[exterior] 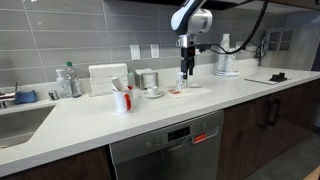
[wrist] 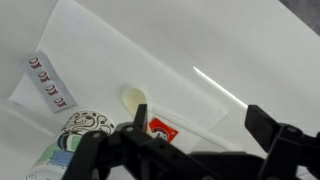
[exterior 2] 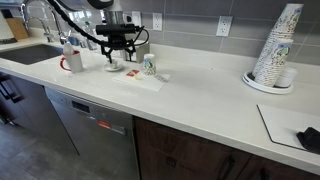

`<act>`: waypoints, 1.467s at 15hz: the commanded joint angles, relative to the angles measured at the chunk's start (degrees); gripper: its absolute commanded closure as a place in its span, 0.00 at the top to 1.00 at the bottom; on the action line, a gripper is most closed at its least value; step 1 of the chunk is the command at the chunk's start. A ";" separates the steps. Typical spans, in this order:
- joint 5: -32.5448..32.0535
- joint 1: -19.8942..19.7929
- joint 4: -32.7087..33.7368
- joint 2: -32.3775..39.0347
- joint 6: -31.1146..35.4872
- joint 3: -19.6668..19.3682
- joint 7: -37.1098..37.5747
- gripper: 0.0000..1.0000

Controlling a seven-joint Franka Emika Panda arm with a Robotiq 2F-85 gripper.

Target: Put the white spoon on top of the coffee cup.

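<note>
The white spoon [wrist: 137, 98] lies flat on a white napkin [wrist: 120, 50], its bowl towards the left and its handle running to the lower right. The coffee cup [wrist: 80, 132], pale with a teal mark, stands just beside the spoon's bowl at the lower left of the wrist view; it also shows in an exterior view [exterior 2: 149, 66]. My gripper [wrist: 200, 130] is open and empty, hovering over the spoon's handle with a finger on each side. It shows above the counter in both exterior views [exterior: 184, 72] [exterior 2: 118, 52].
A red-and-white mug [exterior: 122, 98] [exterior 2: 72, 62] stands nearer the sink [exterior: 20, 118]. Red-printed packets [wrist: 48, 82] [wrist: 162, 130] lie on the napkin. A saucer [exterior: 153, 93] sits by the wall. A stack of paper cups [exterior 2: 276, 48] stands far along the counter.
</note>
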 commanded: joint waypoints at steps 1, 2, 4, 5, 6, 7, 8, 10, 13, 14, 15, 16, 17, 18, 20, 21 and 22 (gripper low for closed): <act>-0.28 -0.92 0.83 0.76 -0.05 0.96 0.24 1.00; -0.24 -0.94 1.34 1.24 -0.04 1.00 0.25 1.00; -0.20 -0.94 1.62 1.44 -0.04 1.07 0.25 1.00; -0.20 -0.93 1.68 1.44 -0.05 1.09 0.25 1.00; -0.20 -0.93 1.74 1.44 -0.05 1.10 0.25 1.00; -0.05 -1.11 2.14 2.44 2.48 1.29 -0.79 1.00; 1.41 -1.48 2.91 3.39 3.53 1.66 -1.15 1.00; 1.86 -1.83 4.06 5.30 5.05 1.98 -1.47 1.00; 3.28 -2.81 5.48 8.17 7.63 2.88 -1.95 1.00; 3.96 -3.19 5.92 9.11 8.36 3.23 -1.98 1.00; 4.55 -3.59 6.41 10.06 9.26 3.61 -2.14 1.00; 5.00 -3.99 6.90 10.94 9.98 3.99 -2.45 1.00; 4.77 -4.16 7.21 11.94 11.47 4.11 -2.29 1.00; 5.07 -4.52 7.63 12.73 12.22 4.51 -2.50 1.00; 4.83 -5.04 8.27 14.32 14.98 5.02 -2.87 1.00; 5.08 -5.38 8.54 14.98 15.79 5.46 -3.03 1.00; 5.44 -5.82 8.95 15.66 16.27 6.01 -3.49 1.00</act>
